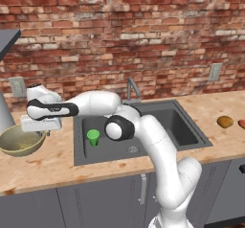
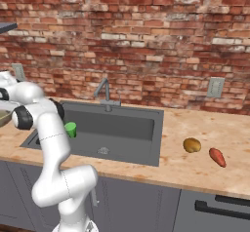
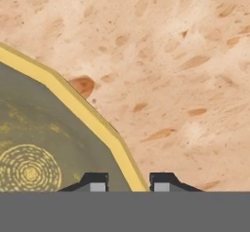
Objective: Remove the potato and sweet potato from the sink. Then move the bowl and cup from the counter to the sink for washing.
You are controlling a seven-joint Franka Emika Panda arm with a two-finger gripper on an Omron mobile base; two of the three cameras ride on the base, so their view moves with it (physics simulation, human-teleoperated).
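Bowl (image 3: 44, 143) rim runs between the two fingertips (image 3: 96, 183) in the hand view, one tip over the speckled inside and the other over the wooden counter (image 3: 185, 55) outside. The gripper (image 3: 128, 184) has its jaws narrowed around that pale yellow rim, but whether the pads already press on it I cannot tell; it looks like a grasp being made, not yet proven.

To do this step well, I would judge that the jaws should finish clamping on the rim before any lift, with the hand kept plumb so the thin edge does not slip out sideways. A wide shallow bowl held by one edge will tend to tip, so the lift should be slow and high enough to pass over the sink's lip.

In the left base view the bowl (image 1: 19, 141) sits on the counter at the far left, under the hand, olive-yellow with a lighter rim and a faint ring pattern at its bottom. Just beside it lies the sink (image 1: 172, 121), with the green cup (image 1: 93, 137) already standing upright inside. Farther right on the counter rest the potato (image 2: 192, 145) and the sweet potato (image 2: 217, 157), near each other, well apart from the basin.
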